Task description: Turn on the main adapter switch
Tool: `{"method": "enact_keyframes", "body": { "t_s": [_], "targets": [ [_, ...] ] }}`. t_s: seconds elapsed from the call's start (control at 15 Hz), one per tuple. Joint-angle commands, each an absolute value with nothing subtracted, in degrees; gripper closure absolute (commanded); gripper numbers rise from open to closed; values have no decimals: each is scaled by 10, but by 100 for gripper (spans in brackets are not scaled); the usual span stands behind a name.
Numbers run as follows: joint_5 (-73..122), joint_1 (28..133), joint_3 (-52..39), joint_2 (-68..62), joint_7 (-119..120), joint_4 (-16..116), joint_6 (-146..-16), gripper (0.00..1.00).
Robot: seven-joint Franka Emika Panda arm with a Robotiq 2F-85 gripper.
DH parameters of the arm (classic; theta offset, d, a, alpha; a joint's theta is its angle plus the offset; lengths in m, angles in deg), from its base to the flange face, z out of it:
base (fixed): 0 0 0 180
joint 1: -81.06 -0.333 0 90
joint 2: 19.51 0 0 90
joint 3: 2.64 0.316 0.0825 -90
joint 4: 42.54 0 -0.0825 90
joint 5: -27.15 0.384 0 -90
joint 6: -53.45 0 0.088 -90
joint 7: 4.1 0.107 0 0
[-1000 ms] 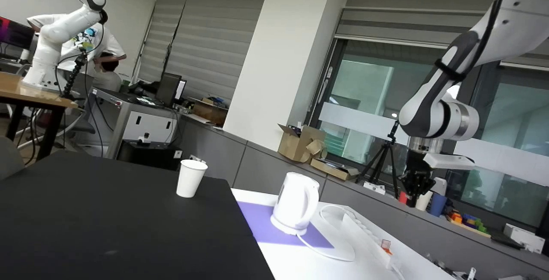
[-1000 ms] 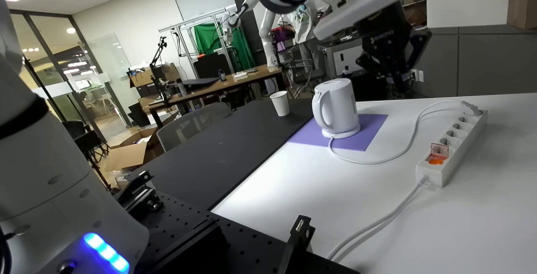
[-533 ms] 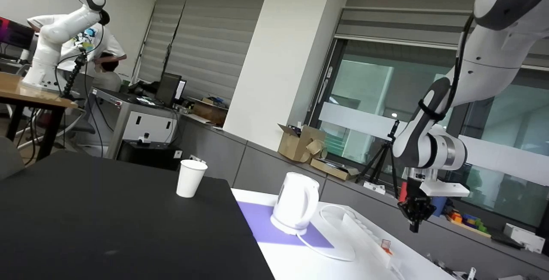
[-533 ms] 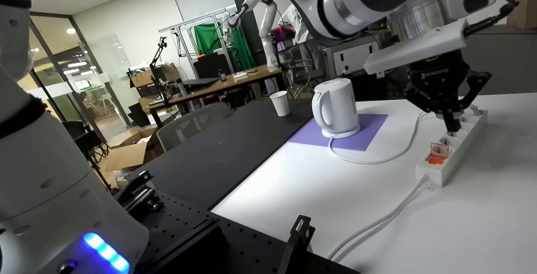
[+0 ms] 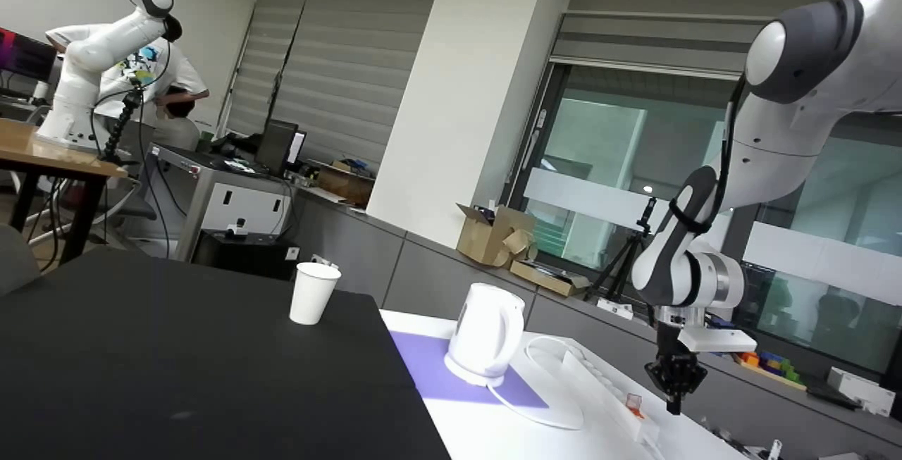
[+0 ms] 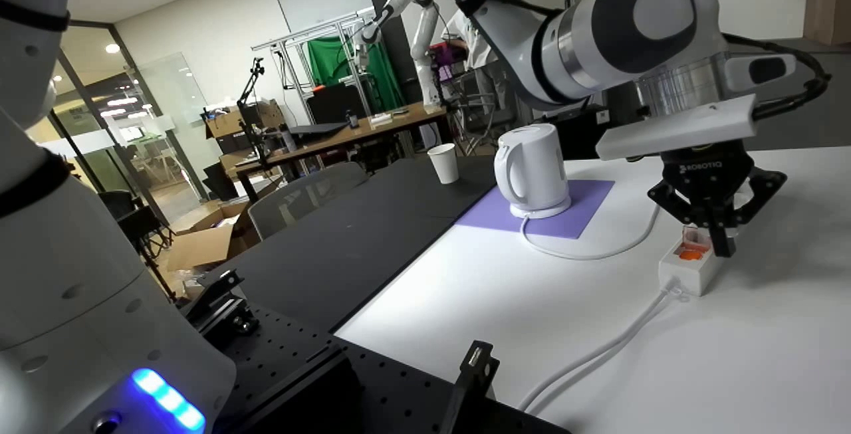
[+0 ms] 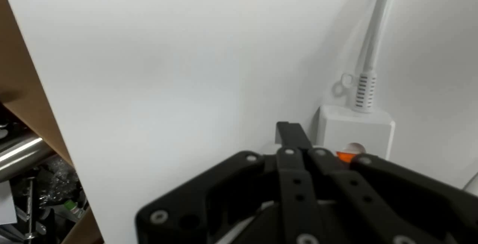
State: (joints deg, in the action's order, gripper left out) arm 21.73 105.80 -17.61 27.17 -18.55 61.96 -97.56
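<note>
The main adapter is a long white power strip, seen in both exterior views (image 5: 599, 398) (image 6: 681, 277) and partly in the wrist view (image 7: 356, 130). Its orange switch (image 6: 691, 255) is at the cord end, beside a raised clear reddish cover (image 6: 696, 237). The switch shows partly in the wrist view (image 7: 345, 157), the rest hidden behind my fingers. My gripper (image 6: 723, 248) is shut with nothing between its fingers, also in the wrist view (image 7: 294, 133). It points down beside the switch end, tips apart from the switch. In an exterior view the gripper (image 5: 674, 403) hides several sockets.
A white jug (image 6: 532, 168) stands on a purple mat (image 6: 592, 208), its cord running toward the strip. The strip's power cord (image 6: 618, 344) crosses the white table (image 6: 465, 301). A white paper cup (image 6: 444, 163) stands on the black table (image 6: 346, 248).
My gripper has come down and shifted a little sideways, to beside the strip's switch end. It stays shut. The strip, jug and cup have not moved.
</note>
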Motion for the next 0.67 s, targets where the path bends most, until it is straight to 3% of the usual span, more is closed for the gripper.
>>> {"method": "enact_keyframes", "body": {
  "t_s": [0.0, 0.6],
  "targets": [
    [222, 1068, -159, 295, -185, 583, -962, 100],
    [221, 1065, -137, 316, -191, 567, -982, 100]
  ]
}}
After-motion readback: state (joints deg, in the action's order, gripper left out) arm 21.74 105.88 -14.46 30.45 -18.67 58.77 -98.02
